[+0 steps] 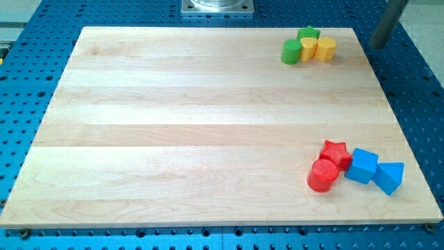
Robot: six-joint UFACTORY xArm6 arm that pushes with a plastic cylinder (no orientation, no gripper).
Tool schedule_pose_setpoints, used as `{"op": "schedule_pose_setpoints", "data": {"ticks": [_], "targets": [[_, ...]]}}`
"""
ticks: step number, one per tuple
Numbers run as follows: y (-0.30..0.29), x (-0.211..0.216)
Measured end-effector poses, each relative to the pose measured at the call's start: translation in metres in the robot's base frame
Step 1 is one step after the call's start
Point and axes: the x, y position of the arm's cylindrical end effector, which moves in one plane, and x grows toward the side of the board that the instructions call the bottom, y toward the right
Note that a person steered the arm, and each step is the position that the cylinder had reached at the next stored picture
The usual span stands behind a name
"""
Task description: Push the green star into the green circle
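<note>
The green star sits at the view's top right of the wooden board, behind and touching a yellow block. The green circle, a short cylinder, stands just left of that yellow block and below-left of the star. A yellow hexagon is at the right of this cluster. My tip is at the view's top right, past the board's right edge, well to the right of the cluster and touching no block.
A red star, a red circle, a blue cube and a blue triangle huddle at the board's bottom right. The board lies on a blue perforated table.
</note>
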Motion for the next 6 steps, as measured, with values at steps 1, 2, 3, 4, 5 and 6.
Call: {"op": "schedule_pose_setpoints", "data": {"ticks": [1,2,3,4,5,6], "targets": [[-0.026,-0.029],[-0.083,-0.028],[-0.126,-0.017],[-0.140,-0.002],[-0.130,-0.001],[-0.058,0.000]]}}
